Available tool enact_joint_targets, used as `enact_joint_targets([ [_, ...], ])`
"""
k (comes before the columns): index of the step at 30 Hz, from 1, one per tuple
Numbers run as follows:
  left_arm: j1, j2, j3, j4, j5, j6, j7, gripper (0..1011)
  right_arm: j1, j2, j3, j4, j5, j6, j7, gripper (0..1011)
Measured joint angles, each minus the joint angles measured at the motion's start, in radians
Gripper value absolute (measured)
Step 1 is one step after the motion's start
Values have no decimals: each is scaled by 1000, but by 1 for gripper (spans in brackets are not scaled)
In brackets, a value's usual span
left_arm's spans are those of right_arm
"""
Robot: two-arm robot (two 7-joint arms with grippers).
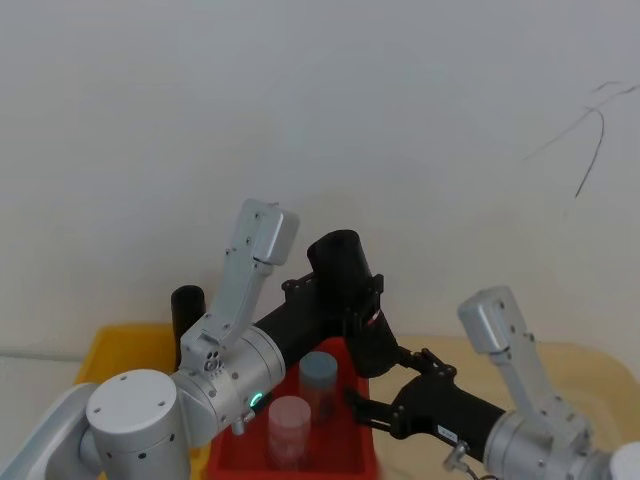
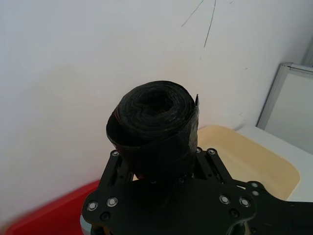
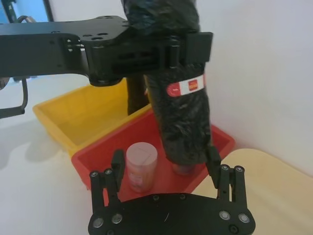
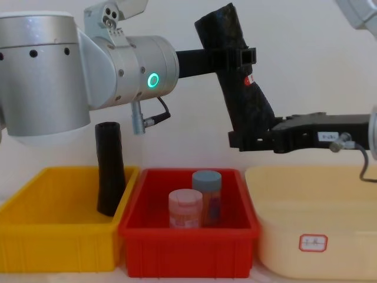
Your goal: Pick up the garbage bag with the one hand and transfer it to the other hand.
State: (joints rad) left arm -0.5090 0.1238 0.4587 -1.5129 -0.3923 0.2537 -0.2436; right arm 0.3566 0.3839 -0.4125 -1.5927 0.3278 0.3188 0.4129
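Observation:
The garbage bag [image 4: 238,76], a thick black roll with a red-and-white label band [image 3: 186,87], hangs tilted in the air above the red bin [image 4: 188,247]. My left gripper [image 4: 235,59], on the arm with the green ring, is shut on the roll's upper part; the left wrist view shows the roll's end [image 2: 154,122] standing up between the jaws. My right gripper [image 3: 164,154] reaches in at the roll's lower end [image 4: 250,138]. It is open: one finger [image 3: 212,161] lies against the bag, and the other finger [image 3: 117,164] stands well apart from it.
A yellow bin [image 4: 35,174] on the left holds a plain black roll [image 4: 110,171]. In the red bin stand a pink-lidded jar [image 4: 185,207] and a blue-lidded jar [image 4: 207,188]. A cream bin [image 4: 312,247] sits on the right. A white wall is close behind.

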Motion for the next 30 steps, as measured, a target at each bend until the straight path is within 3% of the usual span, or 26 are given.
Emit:
enact_joint_targets([
  [14, 0, 0, 1, 0, 0, 0, 0, 454, 70, 7, -51, 27, -15, 71, 18, 999],
  [30, 0, 0, 0, 0, 0, 0, 0, 454, 97, 18, -70, 32, -37, 120, 1, 1000],
])
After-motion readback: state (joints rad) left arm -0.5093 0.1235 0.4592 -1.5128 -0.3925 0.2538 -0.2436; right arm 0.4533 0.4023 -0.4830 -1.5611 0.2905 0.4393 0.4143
